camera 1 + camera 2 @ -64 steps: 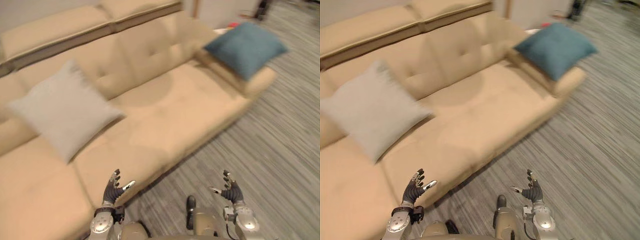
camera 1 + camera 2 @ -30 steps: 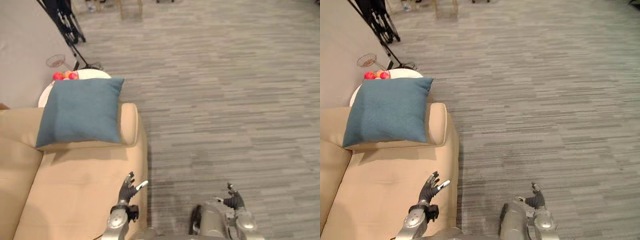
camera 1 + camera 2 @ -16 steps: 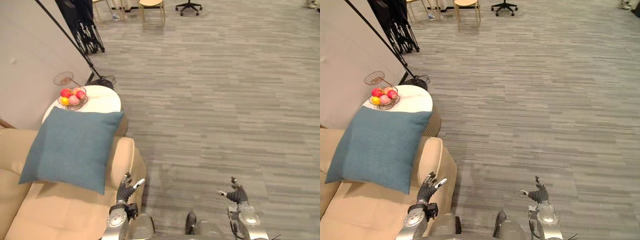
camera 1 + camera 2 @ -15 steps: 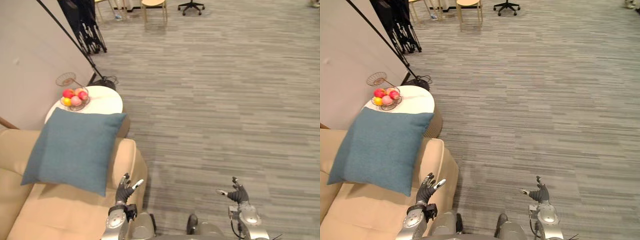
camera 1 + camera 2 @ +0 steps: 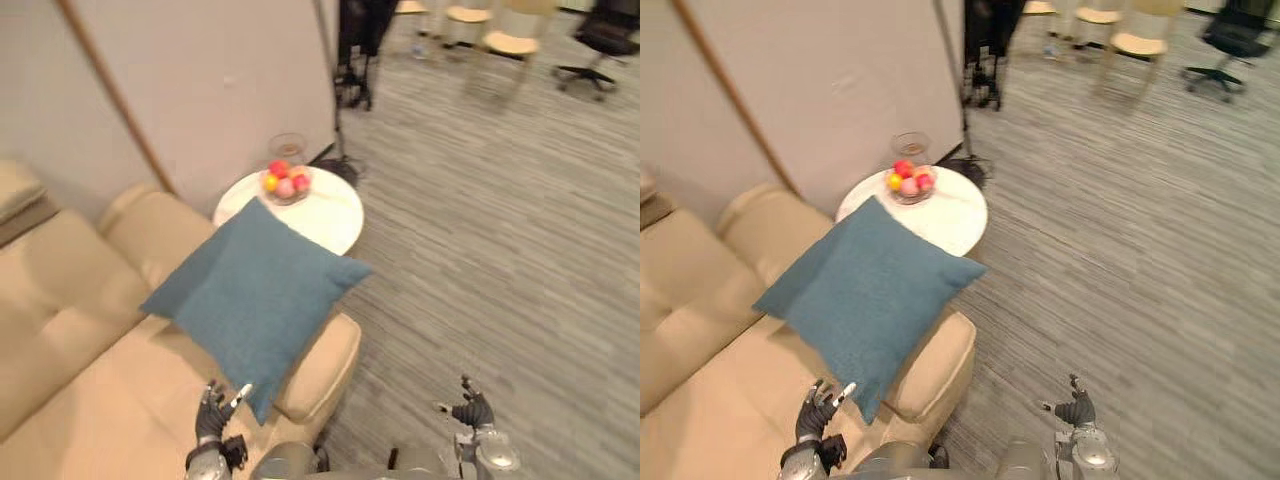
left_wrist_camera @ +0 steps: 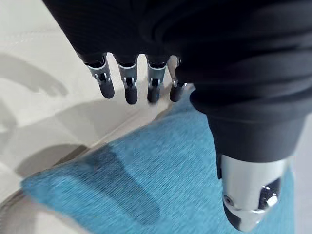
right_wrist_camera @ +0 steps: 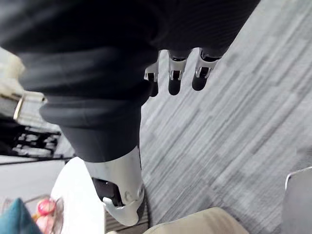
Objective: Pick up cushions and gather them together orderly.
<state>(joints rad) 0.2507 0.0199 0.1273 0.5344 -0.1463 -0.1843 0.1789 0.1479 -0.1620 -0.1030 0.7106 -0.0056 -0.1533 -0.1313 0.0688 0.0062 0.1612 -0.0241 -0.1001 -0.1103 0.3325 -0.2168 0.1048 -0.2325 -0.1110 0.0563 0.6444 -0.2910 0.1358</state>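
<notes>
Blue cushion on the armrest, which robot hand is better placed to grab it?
Left. The left robot hand is open beside a corner of the blue cushion; the right robot hand is over the carpet, farther away.

I see soft, even indoor light; the blue cushion (image 5: 255,300) casts a faint shadow on the beige sofa (image 5: 70,340) beneath it.

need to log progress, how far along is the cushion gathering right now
Done: nothing visible yet; the blue cushion lies alone, propped on the sofa armrest beside the round table. In hand: nothing; the left hand is open close by the cushion's lower corner, the right hand open over the floor. Left: grasping this cushion and gathering it with any others.
</notes>
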